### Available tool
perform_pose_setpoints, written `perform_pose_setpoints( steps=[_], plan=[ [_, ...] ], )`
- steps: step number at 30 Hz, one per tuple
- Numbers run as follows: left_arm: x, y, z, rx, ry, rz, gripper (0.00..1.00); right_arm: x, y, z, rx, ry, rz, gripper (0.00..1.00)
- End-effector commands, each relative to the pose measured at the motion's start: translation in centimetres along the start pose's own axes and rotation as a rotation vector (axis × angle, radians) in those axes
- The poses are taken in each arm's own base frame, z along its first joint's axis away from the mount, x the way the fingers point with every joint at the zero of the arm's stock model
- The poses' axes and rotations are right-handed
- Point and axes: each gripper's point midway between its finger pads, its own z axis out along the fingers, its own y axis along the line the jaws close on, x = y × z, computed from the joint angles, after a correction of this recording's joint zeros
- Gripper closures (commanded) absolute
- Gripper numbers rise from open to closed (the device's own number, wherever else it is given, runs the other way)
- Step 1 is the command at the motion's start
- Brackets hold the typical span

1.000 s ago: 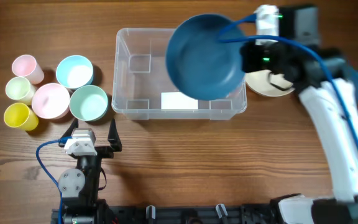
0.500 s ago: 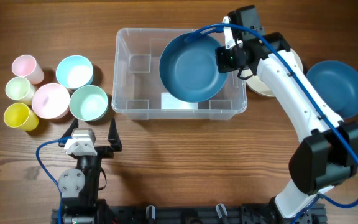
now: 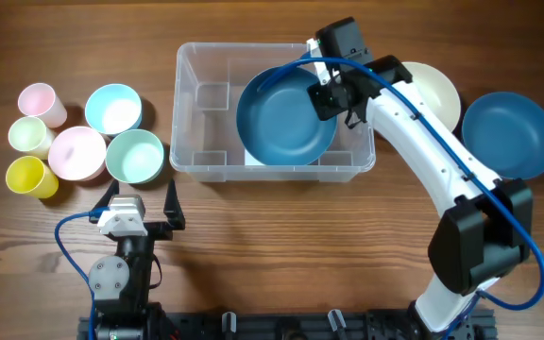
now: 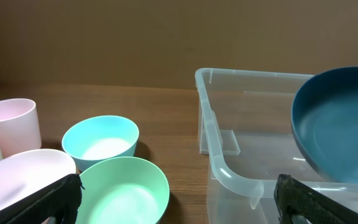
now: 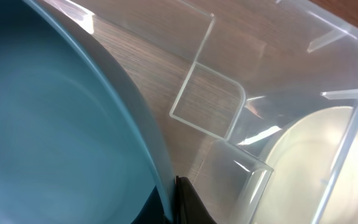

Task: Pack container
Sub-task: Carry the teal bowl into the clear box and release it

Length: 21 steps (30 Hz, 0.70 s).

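The clear plastic container [image 3: 193, 99] sits at the table's middle back; it also shows in the left wrist view [image 4: 229, 174] and the right wrist view [image 5: 278, 93]. My right gripper [image 3: 326, 94] is shut on the rim of a dark blue plate [image 3: 286, 115] and holds it inside the container's right half. In the right wrist view the fingers [image 5: 178, 202] pinch the plate's edge [image 5: 55, 124]. My left gripper [image 3: 142, 202] is open and empty, near the table's front left, short of the container.
Left of the container stand a light blue bowl [image 3: 113, 108], a green bowl [image 3: 135, 156], a pink bowl [image 3: 76, 152] and pink [image 3: 40, 100], pale [image 3: 28, 136] and yellow [image 3: 27, 176] cups. A cream plate [image 3: 433, 90] and another dark blue plate [image 3: 509, 134] lie right of it.
My right gripper has carried the dark blue plate leftward and down into the container. The left arm has not moved.
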Motion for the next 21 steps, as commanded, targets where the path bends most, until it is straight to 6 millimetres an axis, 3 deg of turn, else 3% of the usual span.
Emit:
perform_pose_setpoints(
  steps=[1,7,17,19,20,21],
  plan=[
    [0.4,-0.3,0.1,0.013,0.005,0.019,0.00,-0.1,-0.8,1.3,0.051,0.023,-0.020,0.96],
    [0.4,-0.3,0.1,0.013,0.005,0.019,0.00,0.7,-1.5,2.8,0.105,0.068,-0.032,0.96],
    [0.4,-0.3,0.1,0.013,0.005,0.019,0.00,0.9,-2.1,3.0,0.140,0.078,-0.056,0.95],
    [0.4,-0.3,0.1,0.013,0.005,0.019,0.00,0.8,-2.1,3.0,0.140,0.078,-0.055,0.41],
    [0.4,-0.3,0.1,0.013,0.005,0.019,0.00,0.8,-2.0,3.0,0.140,0.074,-0.055,0.30],
    [0.4,-0.3,0.1,0.013,0.005,0.019,0.00,0.7,-2.0,3.0,0.140,0.071,-0.055,0.24]
  ],
)
